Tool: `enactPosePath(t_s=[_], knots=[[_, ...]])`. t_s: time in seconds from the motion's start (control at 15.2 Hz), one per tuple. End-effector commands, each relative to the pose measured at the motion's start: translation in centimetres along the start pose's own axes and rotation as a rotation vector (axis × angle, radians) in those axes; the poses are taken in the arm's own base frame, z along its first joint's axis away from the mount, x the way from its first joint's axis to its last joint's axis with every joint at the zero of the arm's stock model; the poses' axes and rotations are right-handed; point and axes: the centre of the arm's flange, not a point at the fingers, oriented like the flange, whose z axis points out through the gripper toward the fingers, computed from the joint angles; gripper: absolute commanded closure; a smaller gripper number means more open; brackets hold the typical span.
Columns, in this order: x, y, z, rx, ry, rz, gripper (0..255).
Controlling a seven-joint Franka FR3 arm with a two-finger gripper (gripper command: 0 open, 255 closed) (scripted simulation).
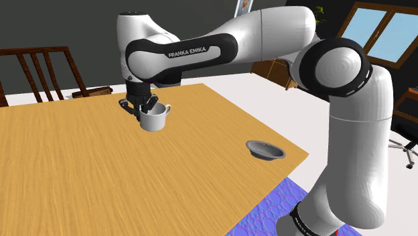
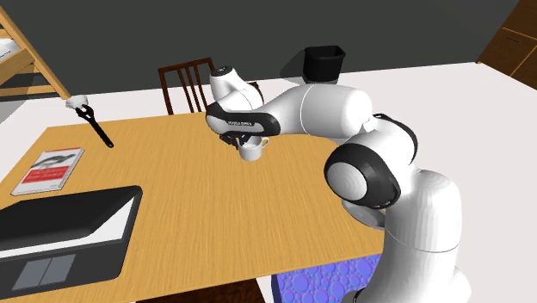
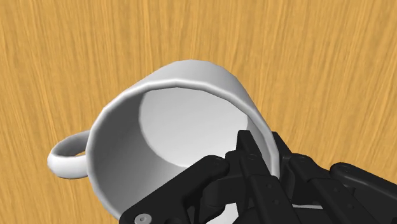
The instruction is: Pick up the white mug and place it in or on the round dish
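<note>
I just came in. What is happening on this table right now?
The white Franka arm has its black gripper shut on the rim of the white mug, with one finger inside the wall and one outside. The mug is near the middle of the wooden table; I cannot tell whether it is off the surface. The round grey dish lies apart from it, near the table's edge by the stand, with nothing in it.

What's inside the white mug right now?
The mug shows a bare white wall and bottom; one tool finger hooks inside its rim, hiding part of the wall.
</note>
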Motion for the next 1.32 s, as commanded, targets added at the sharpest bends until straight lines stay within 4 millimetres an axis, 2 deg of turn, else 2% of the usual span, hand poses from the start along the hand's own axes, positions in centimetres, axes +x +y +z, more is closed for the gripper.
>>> enactPosePath(t_s=[0.0,0.46,1.25], knots=[[0.0,0.2,-1.0,0.000,0.000,0.000,255],[0.3,0.4,-4.7,0.000,0.000,0.000,255],[-9.5,12.8,-5.1,0.000,0.000,0.000,255]])
